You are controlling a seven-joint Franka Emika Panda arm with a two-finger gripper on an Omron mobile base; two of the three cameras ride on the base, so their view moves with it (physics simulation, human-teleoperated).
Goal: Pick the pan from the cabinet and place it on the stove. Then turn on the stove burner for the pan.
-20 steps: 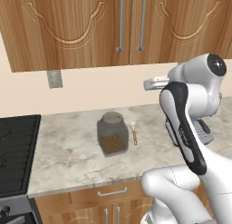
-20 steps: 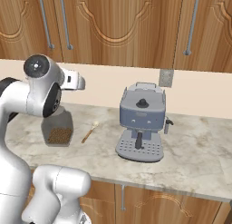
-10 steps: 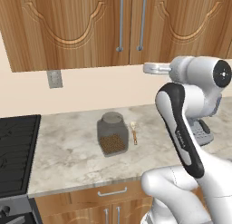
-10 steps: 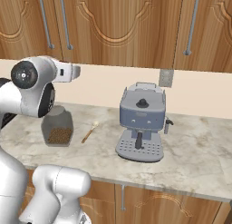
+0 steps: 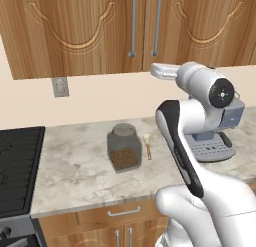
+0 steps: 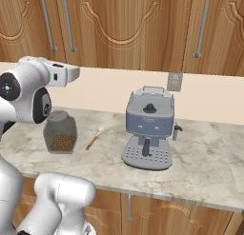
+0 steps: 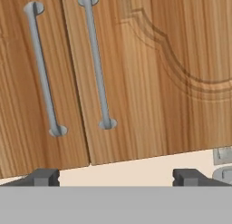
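Two silver bar handles hang side by side in front of my end effector, one on each door of the cabinet, and both doors are shut. My two fingertips stand far apart at the bottom of the hand view, wide open with nothing between them, aimed at the lower edge of the doors where the wood meets the cream wall. From the left base view my end effector sits raised at the height of the cabinet's bottom edge, just under the pair of handles, not touching either. The pan is nowhere that I can point to (the closed doors hide whatever the cabinet holds). Below me, on the marble table, stands a lidded glass jar with brown grains in its lower part, and just beside it on its right lies a small wooden spoon. Further right stands a grey-blue coffee machine, partly behind my arm in the left base view. The stove lies at the left end of the table, its black grates bare, well apart from my end effector. A wall socket is set in the wall above the table, near the stove side.
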